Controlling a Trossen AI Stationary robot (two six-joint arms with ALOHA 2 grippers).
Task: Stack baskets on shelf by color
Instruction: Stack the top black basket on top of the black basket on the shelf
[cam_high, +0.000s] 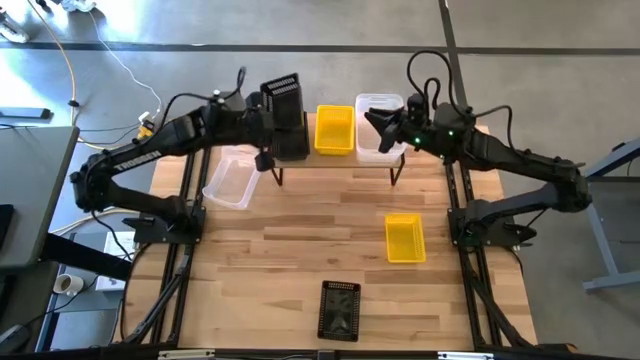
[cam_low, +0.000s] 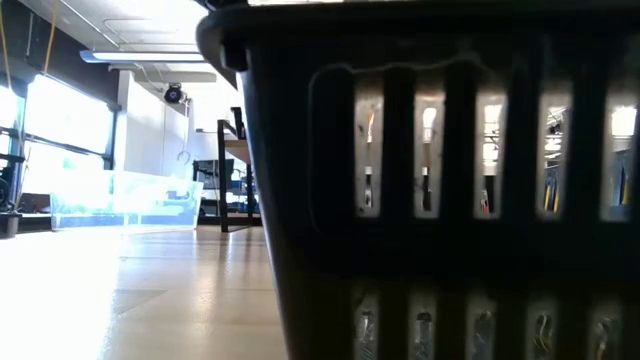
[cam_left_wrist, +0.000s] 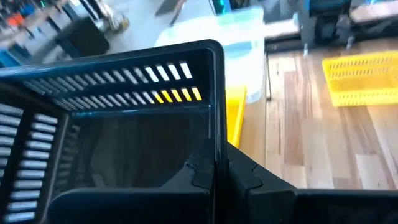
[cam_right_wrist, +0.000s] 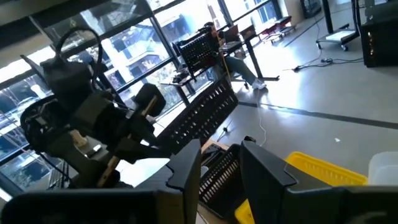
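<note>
On the shelf (cam_high: 345, 157) at the table's far side stand a black basket (cam_high: 292, 142), a yellow basket (cam_high: 334, 130) and a clear basket (cam_high: 380, 140), left to right. My left gripper (cam_high: 268, 108) is shut on another black basket (cam_high: 282, 93), held tilted above the shelf's left end. My right gripper (cam_high: 376, 124) hovers open over the clear basket, with nothing between its fingers (cam_right_wrist: 186, 168). On the table rest a clear basket (cam_high: 232, 178), a yellow basket (cam_high: 404, 238) and a black basket (cam_high: 339, 308). My left gripper pinches one upright wall of the black basket at its rim (cam_left_wrist: 217, 134), one finger inside the basket and one outside. The fingers come from the table's left, slanting a little downward. The basket is lifted clear of the shelf and tilted.
The black basket at the near edge fills most of the low view (cam_low: 450, 200), with the loose clear basket (cam_low: 120, 195) beyond it at the left. Bare wood lies in the table's middle (cam_high: 310, 230). The shelf's thin black legs (cam_high: 278, 176) stand behind it.
</note>
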